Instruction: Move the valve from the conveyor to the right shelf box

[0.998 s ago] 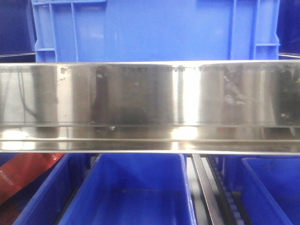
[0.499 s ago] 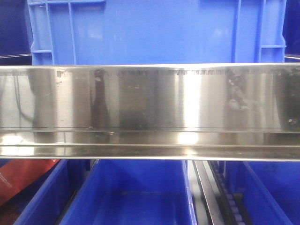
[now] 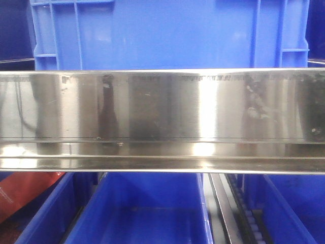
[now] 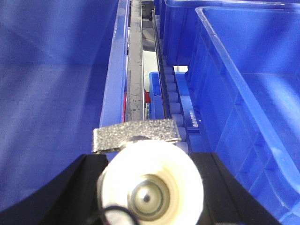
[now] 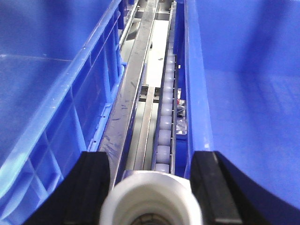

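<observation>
Left pincer (image 4: 150, 159) clamped on white valve (image 4: 150, 187) between blue boxes (image 4: 243, 93); right pincer (image 5: 150, 157) flanks a white cylinder (image 5: 150, 197), grip cannot be told.

A warehouse or factory store: blue plastic bins (image 3: 147, 208) on steel roller racks (image 5: 164, 122)
</observation>
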Available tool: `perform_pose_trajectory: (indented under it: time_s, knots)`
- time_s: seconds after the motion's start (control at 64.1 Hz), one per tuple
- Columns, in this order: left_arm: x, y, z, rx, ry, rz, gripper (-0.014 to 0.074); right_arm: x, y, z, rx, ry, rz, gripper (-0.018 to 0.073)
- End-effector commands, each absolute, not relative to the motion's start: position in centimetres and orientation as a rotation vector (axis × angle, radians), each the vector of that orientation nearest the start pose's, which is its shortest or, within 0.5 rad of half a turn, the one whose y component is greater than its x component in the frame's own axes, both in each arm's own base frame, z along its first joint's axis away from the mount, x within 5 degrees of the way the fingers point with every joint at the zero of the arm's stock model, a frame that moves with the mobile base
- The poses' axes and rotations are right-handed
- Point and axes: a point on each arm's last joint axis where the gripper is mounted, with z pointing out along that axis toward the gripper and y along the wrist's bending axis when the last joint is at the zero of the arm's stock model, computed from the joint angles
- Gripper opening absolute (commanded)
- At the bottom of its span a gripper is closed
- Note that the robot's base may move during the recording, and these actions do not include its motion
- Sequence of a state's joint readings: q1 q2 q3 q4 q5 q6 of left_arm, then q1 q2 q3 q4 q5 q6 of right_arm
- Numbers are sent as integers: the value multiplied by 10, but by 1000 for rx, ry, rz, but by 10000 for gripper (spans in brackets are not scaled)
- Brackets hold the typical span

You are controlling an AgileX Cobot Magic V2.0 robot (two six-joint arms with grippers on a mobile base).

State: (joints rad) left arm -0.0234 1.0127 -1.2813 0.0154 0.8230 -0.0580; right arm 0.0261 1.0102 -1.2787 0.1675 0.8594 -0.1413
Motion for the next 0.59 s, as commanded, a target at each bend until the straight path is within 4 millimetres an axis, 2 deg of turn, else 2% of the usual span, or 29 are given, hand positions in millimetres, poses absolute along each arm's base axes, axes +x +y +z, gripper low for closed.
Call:
perform_pose_trajectory:
  time_s: [0.0,0.39,0.483,0.577]
  knots:
    - [190,-4,459,-37,1963,-42,-111,187,15,458,-131,1980,108,-153]
    - [191,-4,461,-37,1943,-45,-111,187,15,458,-130,1979,111,-153]
    - [192,-4,468,-23,1891,-48,-111,185,17,469,-119,1926,143,-153]
    - [195,-9,485,43,1851,-34,-111,183,21,489,-103,1838,213,-153]
